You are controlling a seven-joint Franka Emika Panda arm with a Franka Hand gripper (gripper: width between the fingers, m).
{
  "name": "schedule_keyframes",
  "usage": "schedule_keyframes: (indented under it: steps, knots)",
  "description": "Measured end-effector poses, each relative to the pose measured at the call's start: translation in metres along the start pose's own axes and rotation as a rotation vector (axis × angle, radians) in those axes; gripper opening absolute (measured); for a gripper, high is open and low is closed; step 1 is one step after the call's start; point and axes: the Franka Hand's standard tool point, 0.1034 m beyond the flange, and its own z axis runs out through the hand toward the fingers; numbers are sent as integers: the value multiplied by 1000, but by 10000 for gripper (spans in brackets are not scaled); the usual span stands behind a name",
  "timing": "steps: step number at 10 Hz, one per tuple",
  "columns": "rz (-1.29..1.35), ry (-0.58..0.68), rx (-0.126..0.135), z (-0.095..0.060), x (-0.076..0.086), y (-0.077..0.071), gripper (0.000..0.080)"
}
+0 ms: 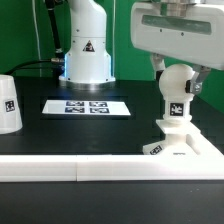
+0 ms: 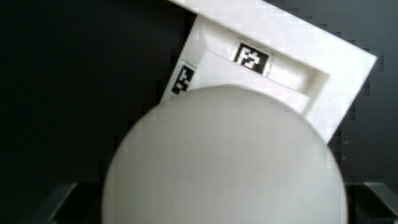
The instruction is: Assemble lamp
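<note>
The ball-shaped white bulb (image 1: 176, 94) stands upright on the flat square base (image 1: 190, 148) at the exterior view's right, its tagged stem down in the base's middle. My gripper (image 1: 177, 72) comes down from above and is shut on the bulb's top, one finger on each side. In the wrist view the bulb (image 2: 222, 150) fills the space between my gripper's (image 2: 217, 205) dark fingers (image 2: 63, 203), with the base (image 2: 285, 60) and its tags beneath it. The tapered shade (image 1: 8, 103) stands apart at the exterior view's far left.
The marker board (image 1: 87, 106) lies flat in the middle of the black table. The white robot pedestal (image 1: 86, 45) stands behind it. A low white rail (image 1: 90, 168) runs along the table's front edge, touching the base.
</note>
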Motion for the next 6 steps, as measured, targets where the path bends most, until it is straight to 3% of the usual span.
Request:
schedule_keyframes:
  steps: [1, 4, 5, 6]
  knots:
    - [-104, 30, -1, 1, -2, -2, 678]
    - [-408, 86, 27, -2, -10, -13, 698]
    - [-601, 110, 52, -4, -10, -14, 699]
    - [-688, 110, 53, -4, -10, -9, 699]
